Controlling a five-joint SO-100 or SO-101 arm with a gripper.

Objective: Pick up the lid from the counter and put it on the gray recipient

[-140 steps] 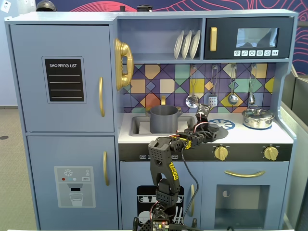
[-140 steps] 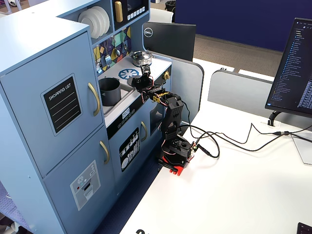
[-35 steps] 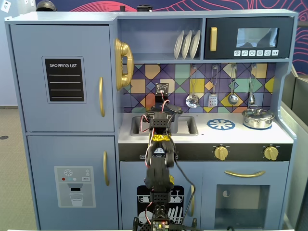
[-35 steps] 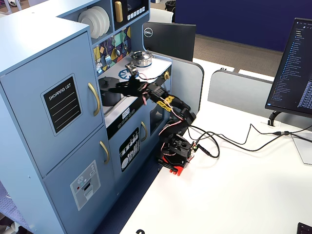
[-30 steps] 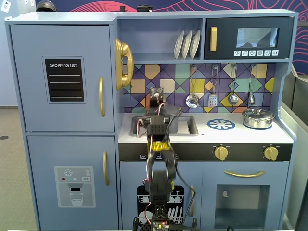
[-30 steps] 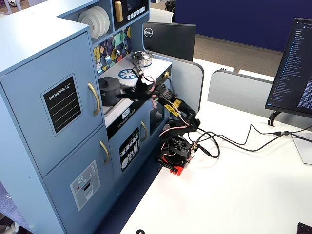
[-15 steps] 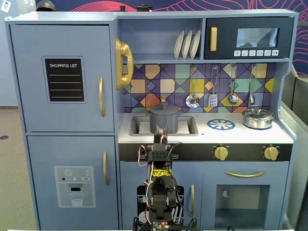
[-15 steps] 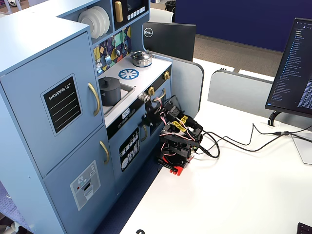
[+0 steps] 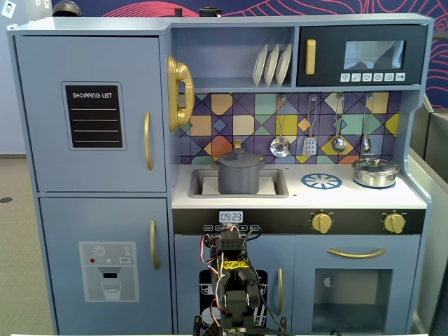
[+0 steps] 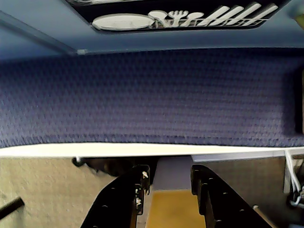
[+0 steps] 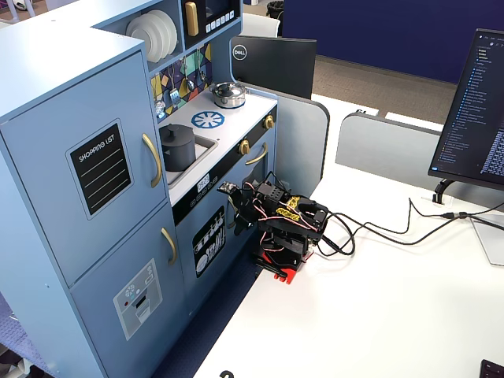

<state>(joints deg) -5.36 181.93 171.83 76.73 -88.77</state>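
Observation:
The dark-gray lid [image 9: 239,157] with its small knob sits on top of the matte gray pot [image 9: 239,178], which stands in the sink cutout of the pale counter [image 9: 294,194]. Both also show in the other fixed view: lid [image 11: 175,129], pot [image 11: 178,151]. My arm is folded low in front of the toy kitchen, well below the counter. My gripper [image 10: 170,176] is open and empty; the wrist view shows its black fingers [image 10: 137,185] apart, pointing at the blue carpet and cabinet front. It also shows in a fixed view [image 11: 235,211].
A shiny steel pot with a lid [image 9: 375,172] stands at the counter's right, and a blue printed burner [image 9: 321,181] lies between it and the sink. Utensils [image 9: 309,133] hang on the tiled backsplash. The arm's base [image 11: 282,256] sits on a white table with cables [image 11: 378,230].

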